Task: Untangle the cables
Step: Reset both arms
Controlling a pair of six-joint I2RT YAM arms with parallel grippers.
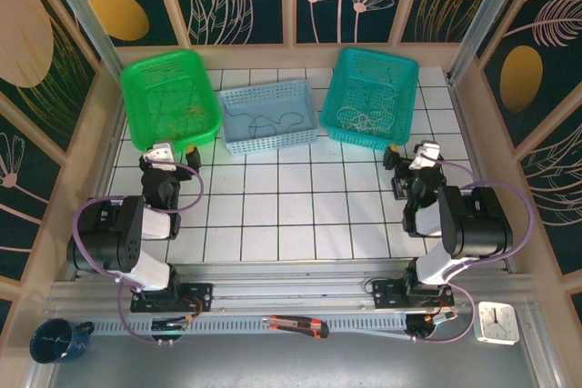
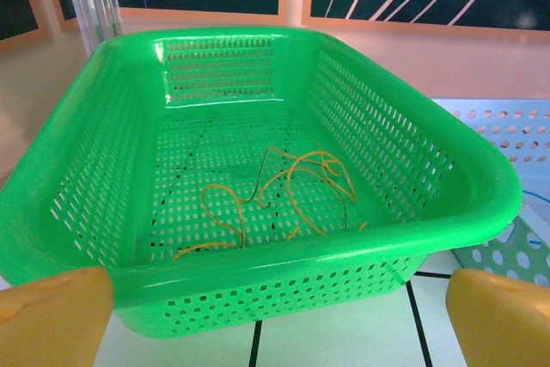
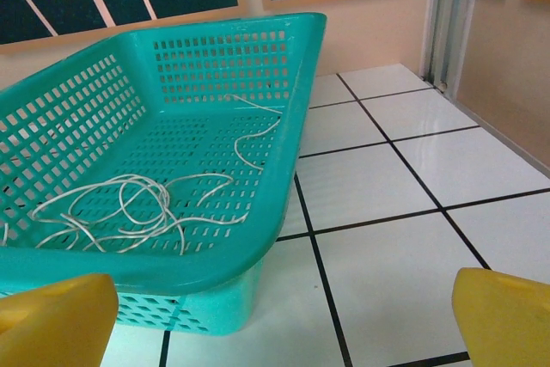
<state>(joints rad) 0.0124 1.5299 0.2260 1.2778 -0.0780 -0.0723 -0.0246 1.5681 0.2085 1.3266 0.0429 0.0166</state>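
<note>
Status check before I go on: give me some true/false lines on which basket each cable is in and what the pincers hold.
1. The yellowish cable lies in the green basket. True.
2. A dark cable lies in the pale blue basket. True.
3. The white cable shares the pale blue basket. False: it lies in the teal basket.
4. The left pincer grips a cable. False: it is open and empty.
5. The right pincer is open and empty. True.

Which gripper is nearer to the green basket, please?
Left. The left gripper sits in front of the green basket; the right gripper is far off, by the teal basket.
</note>
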